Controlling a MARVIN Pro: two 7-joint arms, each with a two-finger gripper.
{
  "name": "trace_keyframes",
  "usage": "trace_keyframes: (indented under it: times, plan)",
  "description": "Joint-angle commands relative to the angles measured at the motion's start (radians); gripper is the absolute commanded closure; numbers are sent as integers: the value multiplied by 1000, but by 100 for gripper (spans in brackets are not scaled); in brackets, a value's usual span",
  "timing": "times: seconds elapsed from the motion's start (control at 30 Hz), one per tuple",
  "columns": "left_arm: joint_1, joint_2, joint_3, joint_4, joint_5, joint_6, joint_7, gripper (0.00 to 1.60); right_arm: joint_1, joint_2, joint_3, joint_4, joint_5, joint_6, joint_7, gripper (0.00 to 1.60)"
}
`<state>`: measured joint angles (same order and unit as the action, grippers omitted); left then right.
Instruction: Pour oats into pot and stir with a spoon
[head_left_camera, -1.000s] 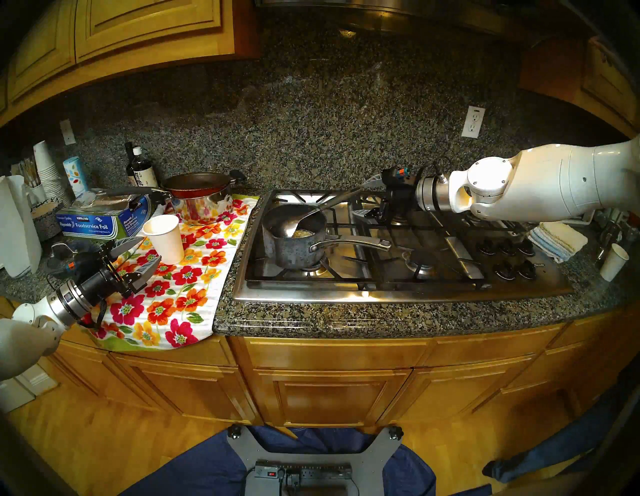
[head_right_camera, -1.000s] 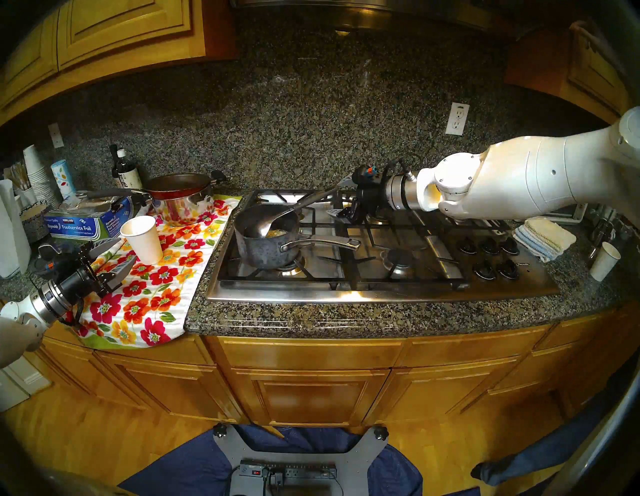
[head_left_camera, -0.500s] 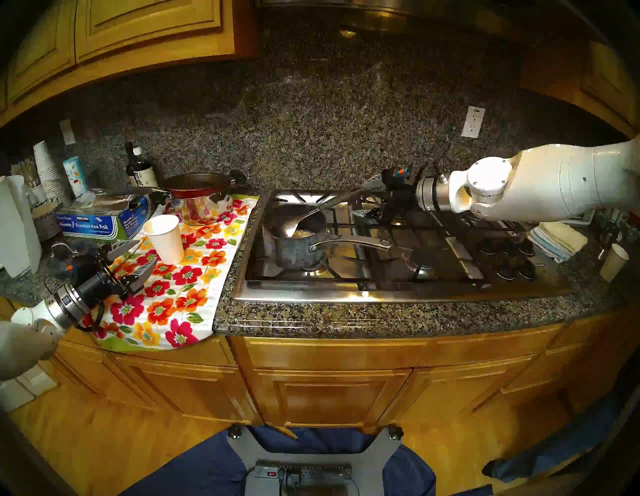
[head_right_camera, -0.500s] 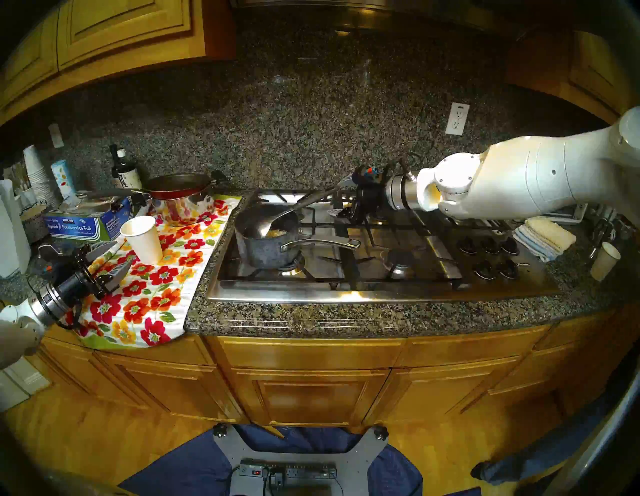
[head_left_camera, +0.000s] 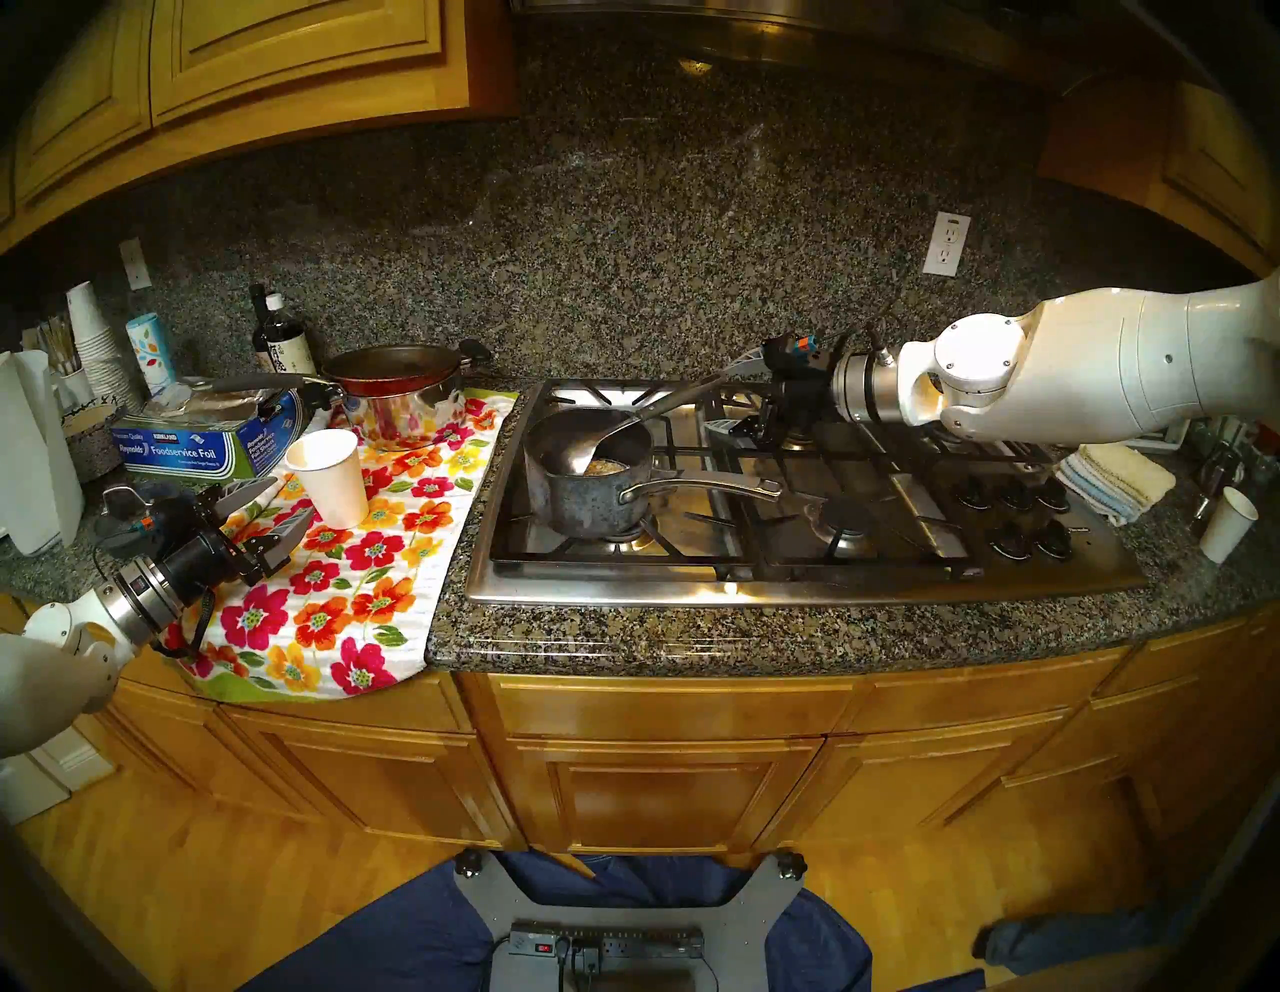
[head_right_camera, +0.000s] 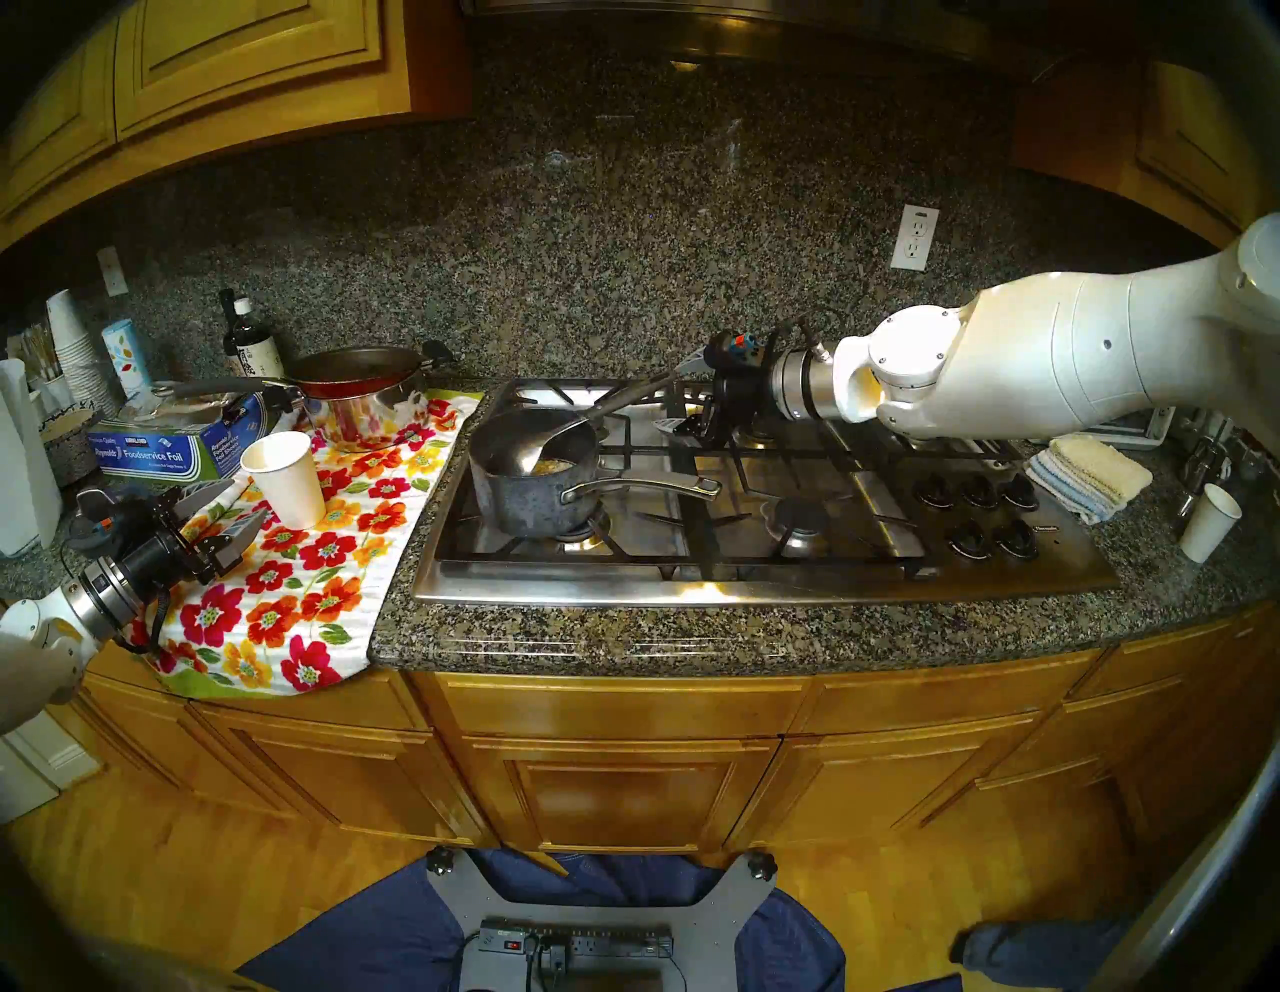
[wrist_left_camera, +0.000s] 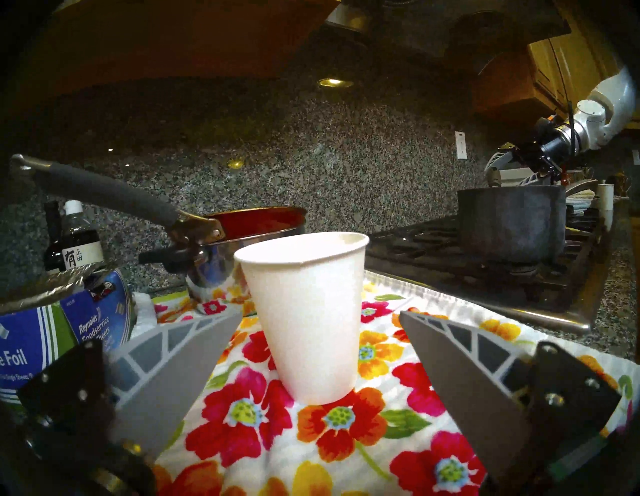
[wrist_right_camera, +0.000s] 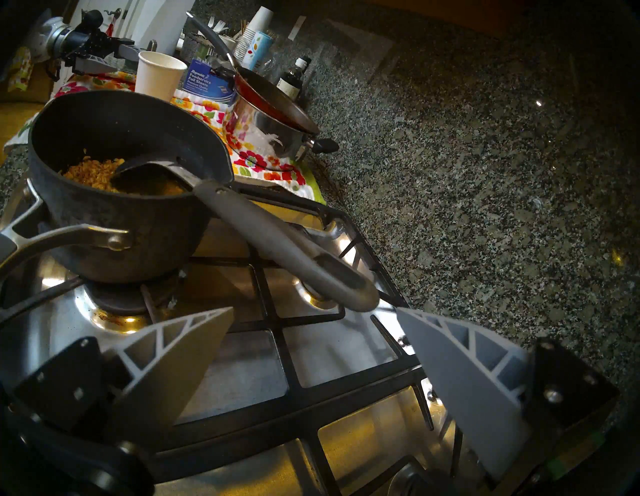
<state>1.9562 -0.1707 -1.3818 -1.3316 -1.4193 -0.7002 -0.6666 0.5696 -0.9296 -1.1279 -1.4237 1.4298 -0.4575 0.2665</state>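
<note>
The dark grey pot (head_left_camera: 585, 499) stands on the stove's front left burner with its silver handle pointing right. A small heap of oats (wrist_right_camera: 93, 171) lies on the pot's bottom. The spoon (head_left_camera: 623, 429) rests with its bowl in the pot, and its dark handle (wrist_right_camera: 277, 249) leans over the far right rim. My right gripper (wrist_right_camera: 315, 310) hangs open just behind the handle's end, touching nothing. My left gripper (wrist_left_camera: 320, 312) is open over the floral towel. It sits short of a white paper cup (wrist_left_camera: 308, 318) that stands upright and free.
A shiny steel pot topped by a red pan (head_left_camera: 402, 402) stands behind the cup, beside a foil box (head_left_camera: 201, 443) and bottles (head_left_camera: 280, 343). Stove knobs (head_left_camera: 1011, 512), folded cloths (head_left_camera: 1115, 478) and a second paper cup (head_left_camera: 1227, 523) are at the right.
My left gripper has drawn back a little to the left, away from the paper cup. The right arm, spoon and pot have not moved.
</note>
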Motion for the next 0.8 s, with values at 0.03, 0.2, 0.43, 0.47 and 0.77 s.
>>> trace_keyframes:
  times: [0.03, 0.2, 0.43, 0.47, 0.77]
  plan:
    - [-94, -31, -12, -4, 33, 24, 10, 0, 34, 0, 19, 9, -1, -9, -4, 0]
    - [-119, -51, -8, -3, 54, 42, 12, 0, 34, 0, 19, 9, -1, -9, -4, 0]
    - [-168, -83, 0, 6, 88, 75, 18, 0, 34, 0, 19, 9, 0, -9, -3, 0]
    - [-179, -91, 1, 10, 97, 81, 18, 0, 34, 0, 19, 9, 0, -9, -3, 0]
    - [-237, -126, 9, 26, 136, 112, 15, 0, 34, -1, 19, 9, 0, -9, -3, 0]
